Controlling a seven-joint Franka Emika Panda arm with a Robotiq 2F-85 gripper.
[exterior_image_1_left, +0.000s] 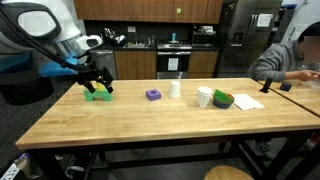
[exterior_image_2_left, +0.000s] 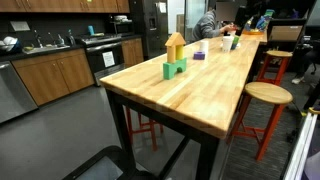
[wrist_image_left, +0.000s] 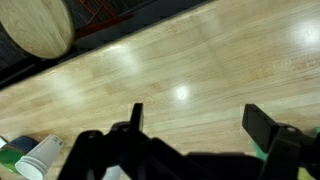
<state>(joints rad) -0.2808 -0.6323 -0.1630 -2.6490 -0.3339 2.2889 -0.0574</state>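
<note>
My gripper (exterior_image_1_left: 96, 83) hangs well above the left end of a long wooden table (exterior_image_1_left: 150, 125), with a green block (exterior_image_1_left: 97, 96) off to the side. In the wrist view the two black fingers (wrist_image_left: 198, 112) stand wide apart with only bare table wood between them, so the gripper is open and empty. A sliver of the green block (wrist_image_left: 270, 150) shows by the right finger. In an exterior view the green block (exterior_image_2_left: 174, 69) is an arch with a yellow block (exterior_image_2_left: 175, 44) on top of it; my arm does not show there.
A purple block (exterior_image_1_left: 153, 94), two white cups, a green bowl (exterior_image_1_left: 222, 99) and a white napkin (exterior_image_1_left: 247, 101) lie along the table. A person (exterior_image_1_left: 295, 60) sits at the far end. Round stools (exterior_image_2_left: 266, 95) stand beside the table.
</note>
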